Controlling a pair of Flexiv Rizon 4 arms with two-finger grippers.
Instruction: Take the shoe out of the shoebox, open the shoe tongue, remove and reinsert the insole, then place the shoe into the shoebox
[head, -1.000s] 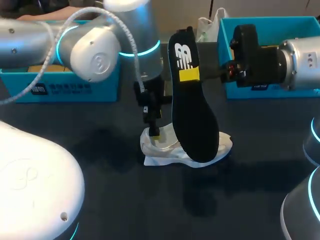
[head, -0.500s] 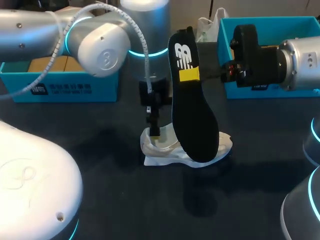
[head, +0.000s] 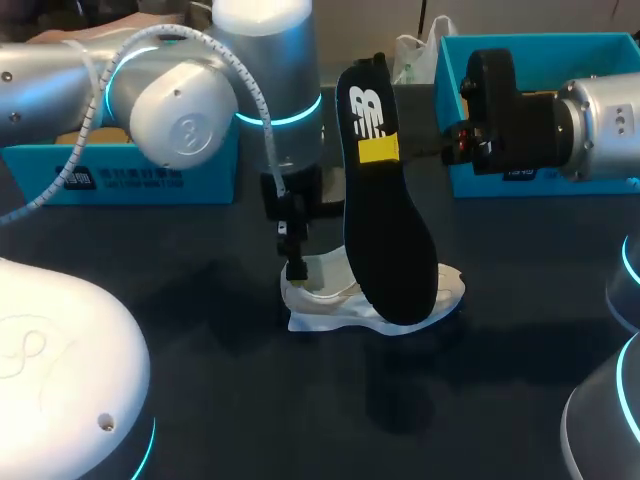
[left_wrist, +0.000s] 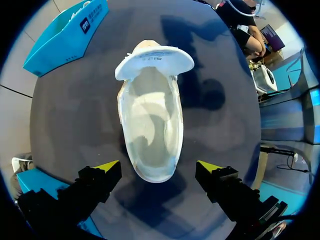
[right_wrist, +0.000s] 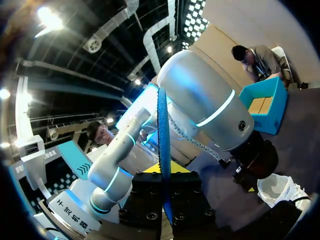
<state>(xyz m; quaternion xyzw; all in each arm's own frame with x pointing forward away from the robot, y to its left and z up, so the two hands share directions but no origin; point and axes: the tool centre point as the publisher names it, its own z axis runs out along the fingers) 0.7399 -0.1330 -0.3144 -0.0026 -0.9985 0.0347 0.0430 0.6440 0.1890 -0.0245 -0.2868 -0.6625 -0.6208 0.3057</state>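
A white shoe (head: 320, 303) lies on the dark table, its tongue (left_wrist: 155, 61) folded out past the opening and its pale inside bare. My left gripper (head: 296, 268) hangs just above the shoe's heel end (left_wrist: 154, 172), open, with a fingertip (left_wrist: 107, 166) on each side and touching nothing. My right gripper (head: 378, 150) is shut on a black insole (head: 390, 240), holding it upright near its heel end above the shoe. In the right wrist view the insole (right_wrist: 162, 135) shows edge-on between the fingers of the right gripper (right_wrist: 164, 186); the shoe (right_wrist: 282, 191) lies beyond.
A blue shoebox (head: 150, 178) stands at the back left behind my left arm, and another blue box (head: 452, 70) at the back right behind my right arm. The left box (left_wrist: 65, 35) lies past the shoe's heel side.
My left gripper has shifted a little to the left over the shoe's heel and its elbow has swung. The right arm and the insole have kept still.
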